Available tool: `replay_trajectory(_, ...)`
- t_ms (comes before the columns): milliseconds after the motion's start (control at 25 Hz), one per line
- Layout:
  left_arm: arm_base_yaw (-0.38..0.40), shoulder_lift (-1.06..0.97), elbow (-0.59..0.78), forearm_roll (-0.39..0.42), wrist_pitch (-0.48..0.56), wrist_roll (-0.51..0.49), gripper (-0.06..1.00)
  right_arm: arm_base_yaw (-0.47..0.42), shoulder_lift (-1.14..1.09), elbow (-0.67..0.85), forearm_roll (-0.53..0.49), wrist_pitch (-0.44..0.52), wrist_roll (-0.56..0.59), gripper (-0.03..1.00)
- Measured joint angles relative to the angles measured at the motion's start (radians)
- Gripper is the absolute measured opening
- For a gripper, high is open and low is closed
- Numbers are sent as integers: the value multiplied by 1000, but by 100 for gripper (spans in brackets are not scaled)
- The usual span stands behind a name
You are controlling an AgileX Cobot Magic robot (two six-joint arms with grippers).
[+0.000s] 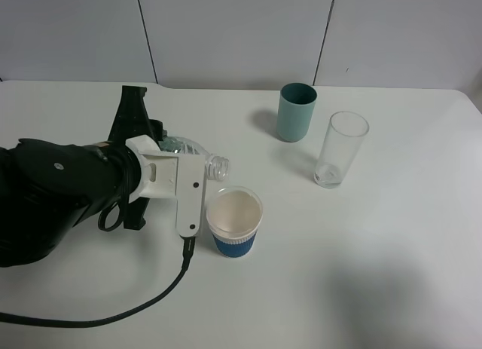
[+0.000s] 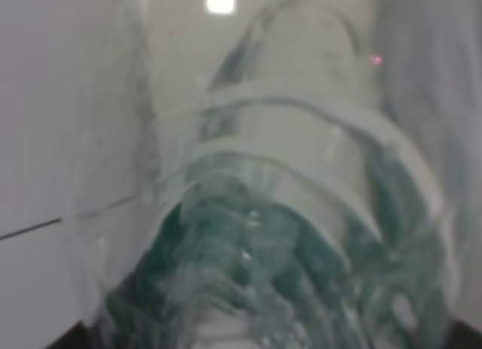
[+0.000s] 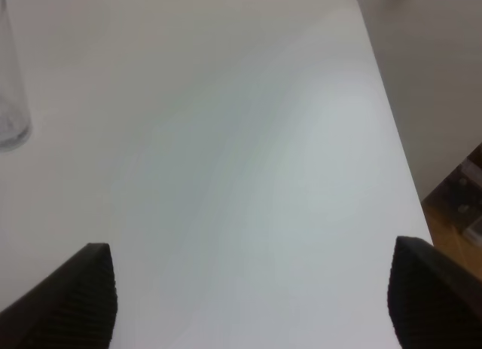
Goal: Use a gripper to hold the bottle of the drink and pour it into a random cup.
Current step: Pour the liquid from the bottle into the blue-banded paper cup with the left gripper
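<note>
My left gripper (image 1: 183,176) is shut on the bottle of the drink (image 1: 215,165), a small clear bottle tipped far over on its side. Its open neck points to the right, just above the far rim of the cup (image 1: 234,221). The cup is white with a ribbed blue sleeve and stands upright beside the gripper's white jaw. In the left wrist view the bottle (image 2: 286,213) fills the picture, blurred, with its green label low down. My right gripper (image 3: 252,296) is open over bare table, its black fingertips (image 3: 75,296) wide apart.
A teal tumbler (image 1: 296,111) stands at the back, with a tall clear glass (image 1: 342,149) to its right; the glass's edge (image 3: 9,100) shows in the right wrist view. A black cable (image 1: 135,307) trails along the white table (image 1: 361,273) near the front. The table's right edge (image 3: 392,130) is close to my right gripper.
</note>
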Motion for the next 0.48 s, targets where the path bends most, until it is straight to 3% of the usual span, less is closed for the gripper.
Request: replay_trajectory(480, -8, 40, 0, -7, 1, 3, 46, 0, 0, 0, 0, 0, 0, 74)
